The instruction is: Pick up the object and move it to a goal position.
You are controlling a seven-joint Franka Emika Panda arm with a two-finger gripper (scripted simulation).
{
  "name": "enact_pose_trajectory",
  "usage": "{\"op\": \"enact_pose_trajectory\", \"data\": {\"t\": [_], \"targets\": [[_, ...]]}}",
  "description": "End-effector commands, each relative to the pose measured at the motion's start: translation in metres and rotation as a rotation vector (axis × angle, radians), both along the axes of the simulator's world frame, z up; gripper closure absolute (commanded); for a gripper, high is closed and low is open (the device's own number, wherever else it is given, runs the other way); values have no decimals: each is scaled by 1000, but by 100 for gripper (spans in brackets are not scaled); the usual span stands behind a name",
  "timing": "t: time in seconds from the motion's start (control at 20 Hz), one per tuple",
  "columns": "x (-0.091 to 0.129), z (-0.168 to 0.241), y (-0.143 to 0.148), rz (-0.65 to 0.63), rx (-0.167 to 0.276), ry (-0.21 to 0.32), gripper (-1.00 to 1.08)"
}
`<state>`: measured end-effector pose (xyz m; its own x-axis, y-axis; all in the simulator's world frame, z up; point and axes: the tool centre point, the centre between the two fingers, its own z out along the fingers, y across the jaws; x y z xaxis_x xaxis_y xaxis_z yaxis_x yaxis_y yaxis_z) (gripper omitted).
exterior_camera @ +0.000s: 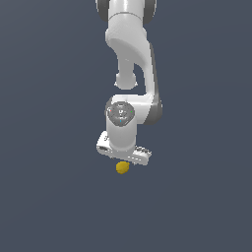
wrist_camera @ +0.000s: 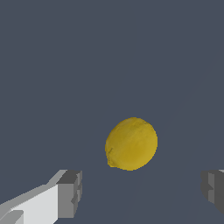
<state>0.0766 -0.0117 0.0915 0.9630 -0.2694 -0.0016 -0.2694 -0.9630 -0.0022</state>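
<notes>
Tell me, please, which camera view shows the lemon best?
The wrist view: the lemon fills only a small part of the picture, whole, its pointed end visible, between the open gripper's fingers. The exterior view shows it only as a small yellow spot under the gripper.

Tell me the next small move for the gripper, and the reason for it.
Probably lower straight down a little further. In the wrist view the gripper is open, its fingers standing wide on either side and the lemon not yet between them. The exterior view shows the lemon just under the hand, so closing now would likely miss.
</notes>
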Motion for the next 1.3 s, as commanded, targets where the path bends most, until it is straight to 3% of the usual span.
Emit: {"op": "enact_pose_trajectory", "data": {"t": [0.0,0.5,0.95,1.25], "targets": [[5,-7,-2,-20,-1,-1,-92],[8,-16,-4,-35,-2,0,-92],[7,-58,-4,-38,-2,-1,-92],[9,-63,-5,-38,-3,-1,-92]]}}
